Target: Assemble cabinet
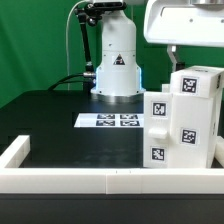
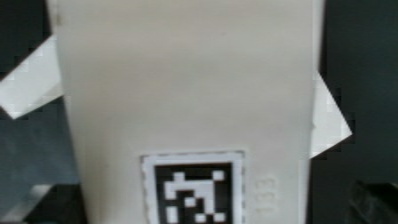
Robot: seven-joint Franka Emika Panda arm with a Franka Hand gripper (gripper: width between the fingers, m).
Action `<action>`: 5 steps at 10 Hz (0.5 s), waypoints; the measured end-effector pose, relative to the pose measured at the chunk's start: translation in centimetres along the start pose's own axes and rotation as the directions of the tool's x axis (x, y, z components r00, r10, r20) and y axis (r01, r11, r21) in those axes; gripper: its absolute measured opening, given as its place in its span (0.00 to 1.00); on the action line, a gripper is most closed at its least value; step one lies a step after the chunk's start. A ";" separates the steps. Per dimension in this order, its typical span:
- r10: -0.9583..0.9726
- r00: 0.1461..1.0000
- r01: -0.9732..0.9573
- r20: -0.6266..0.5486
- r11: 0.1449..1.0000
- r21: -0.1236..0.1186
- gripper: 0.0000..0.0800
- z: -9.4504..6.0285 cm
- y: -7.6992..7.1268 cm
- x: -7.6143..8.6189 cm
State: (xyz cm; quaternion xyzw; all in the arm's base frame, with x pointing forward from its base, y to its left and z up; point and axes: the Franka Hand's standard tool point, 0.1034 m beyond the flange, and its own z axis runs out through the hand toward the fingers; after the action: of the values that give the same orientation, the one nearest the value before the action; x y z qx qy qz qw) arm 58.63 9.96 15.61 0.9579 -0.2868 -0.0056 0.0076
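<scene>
Seen in the exterior view: a white boxy cabinet body (image 1: 183, 132) bearing square black-and-white tags on its faces, standing on the black table (image 1: 50, 118) at the exterior view's right, close against the low white rim (image 1: 100, 178) edging the near side. On top of that body, a smaller white tagged block (image 1: 194, 83), sitting directly under the arm's white wrist housing (image 1: 185, 22). Just below the housing, a thin grey part (image 1: 173, 56) reaching down toward the block; probably a piece of the jaws, though too small and too cut off to say for sure. Beyond, flat on the table, the thin white marker board (image 1: 109, 121) with its row of tags, well apart from the jaws and nearer the white conical robot base (image 1: 116, 65). In the wrist view: a tall white panel face (image 2: 187, 80) filling most of the frame, lying straight ahead of the jaws and very near, with one black-and-white tag (image 2: 191, 186) on its end nearest the jaws. To either side of the panel, pale blurred wedges (image 2: 32, 90), parts of something white beyond it. The jaws wide apart, not clamped on the panel. Dark table surface glimpsed past both sides of the panel.
</scene>
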 end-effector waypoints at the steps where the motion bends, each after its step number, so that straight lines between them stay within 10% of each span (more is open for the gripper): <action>1: 0.000 1.000 0.000 0.000 1.000 0.000 0.99 0.0 0.0 0.0; 5: 0.000 1.000 0.000 0.000 1.000 0.000 1.00 0.0 0.0 0.0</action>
State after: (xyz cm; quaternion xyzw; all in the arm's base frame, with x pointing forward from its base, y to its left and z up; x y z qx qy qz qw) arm 58.63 9.97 15.61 0.9579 -0.2868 -0.0056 0.0076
